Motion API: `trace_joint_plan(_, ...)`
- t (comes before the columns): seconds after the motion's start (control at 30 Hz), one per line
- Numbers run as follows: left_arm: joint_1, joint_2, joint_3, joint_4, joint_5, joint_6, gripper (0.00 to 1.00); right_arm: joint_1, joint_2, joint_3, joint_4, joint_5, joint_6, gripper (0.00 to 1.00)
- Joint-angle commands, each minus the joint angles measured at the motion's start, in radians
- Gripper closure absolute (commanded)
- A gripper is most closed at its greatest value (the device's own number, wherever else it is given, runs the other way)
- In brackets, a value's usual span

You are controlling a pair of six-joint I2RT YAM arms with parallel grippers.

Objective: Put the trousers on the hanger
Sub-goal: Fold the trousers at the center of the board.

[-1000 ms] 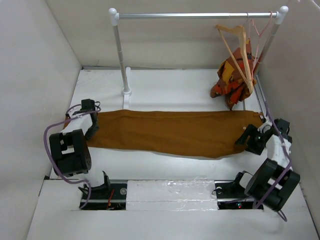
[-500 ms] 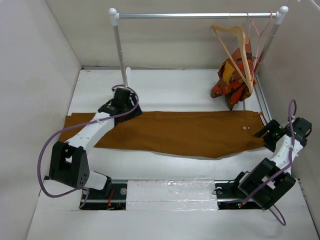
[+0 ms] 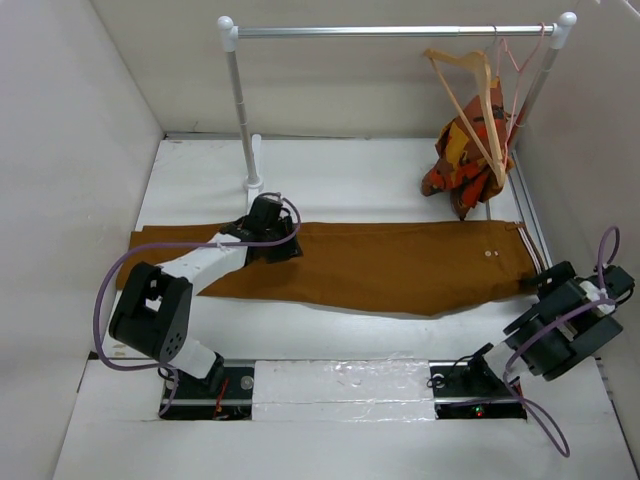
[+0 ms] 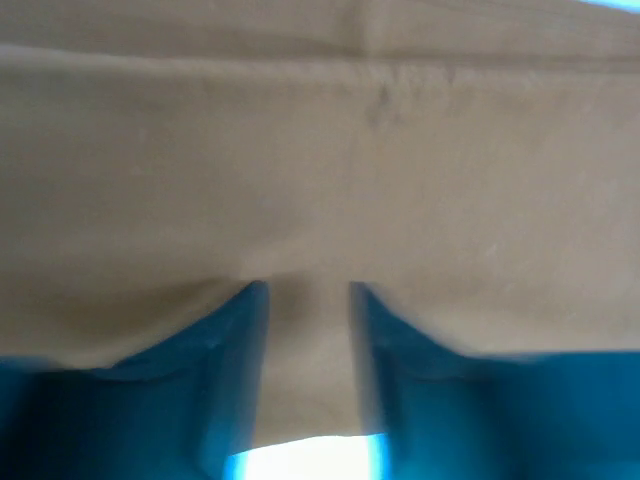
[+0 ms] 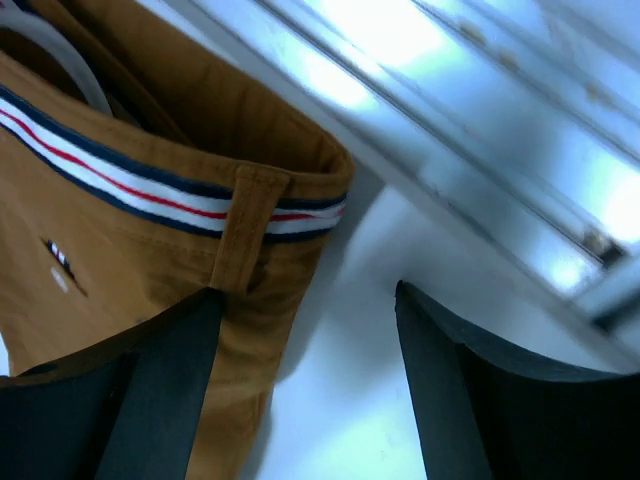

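Rail (image 3: 390, 31) holds hanger (image 3: 467, 112) behind trousers (image 3: 400, 262); left tool (image 4: 305, 295) over them, not yet pinching, right tool (image 5: 308, 292) spread.

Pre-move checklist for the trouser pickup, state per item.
1. ok: trousers lie spread flat on the table.
2. not ok: left gripper is over the cloth with its jaws still apart, not yet gripping it.
3. not ok: right gripper is open, and the waistband corner lies just ahead of it, unheld.
4. ok: hanger hangs on the rail.
5. cannot tell: the patterned garment overlaps the hanger's lower end, so its crossbar may not be free.
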Motion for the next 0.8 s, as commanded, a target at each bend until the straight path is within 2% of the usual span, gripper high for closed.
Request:
trace_joint_plan(0.0,0.0,-0.043,-0.051,0.078,0.083,-0.002,0.71,0.018,0.058,-0.065,0.235,-0.131,0.087,0.24)
trace_joint_plan(0.03,0.0,-0.046,-0.068,0.086,0.072,0.001,0.86,0.032,0.069,-0.067,0.259,-0.116,0.097,0.24)
trace_joint_plan(0.1,0.0,-0.057,-0.076,0.086,0.06,0.012,0.97,0.072,0.094,-0.07,0.293,-0.11,0.113,0.24)
trace_joint_plan(0.2,0.0,-0.054,-0.067,0.066,0.057,0.017,1.0,0.097,0.11,-0.093,0.364,-0.102,0.163,0.32)
trace_joint_plan(0.27,-0.009,-0.044,-0.054,0.055,0.052,0.021,1.0,0.106,0.123,-0.105,0.453,-0.138,0.2,0.49)
trace_joint_plan(0.37,-0.021,-0.031,-0.056,0.029,0.005,0.024,1.0,0.117,0.132,-0.098,0.497,-0.162,0.196,0.86)
trace_joint_plan(0.4,-0.021,-0.028,-0.059,0.023,-0.006,0.024,1.0,0.117,0.108,-0.089,0.493,-0.158,0.185,0.95)
trace_joint_plan(0.43,-0.021,-0.025,-0.057,0.014,-0.029,0.023,1.0,0.117,0.085,-0.084,0.465,-0.146,0.15,1.0)
trace_joint_plan(0.5,-0.021,-0.024,-0.053,-0.006,-0.047,0.014,1.0,0.117,0.025,-0.076,0.412,-0.142,0.108,1.0)
trace_joint_plan(0.6,-0.021,-0.043,-0.045,-0.016,-0.057,0.001,1.0,0.167,-0.185,-0.101,0.236,-0.103,0.05,1.0)
trace_joint_plan(0.63,-0.021,-0.05,-0.037,-0.016,-0.042,-0.008,1.0,0.221,-0.316,-0.123,0.158,-0.099,0.041,1.0)
trace_joint_plan(0.7,-0.031,-0.066,-0.033,-0.016,-0.025,-0.011,1.0,0.302,-0.447,-0.137,0.081,-0.072,0.053,1.0)
trace_joint_plan(0.73,-0.031,-0.07,-0.031,-0.019,-0.02,-0.012,1.0,0.4,-0.512,-0.145,0.015,-0.052,0.088,1.0)
trace_joint_plan(0.77,-0.044,-0.072,-0.03,-0.023,-0.021,-0.009,1.0,0.448,-0.617,-0.147,-0.018,-0.046,0.105,1.0)
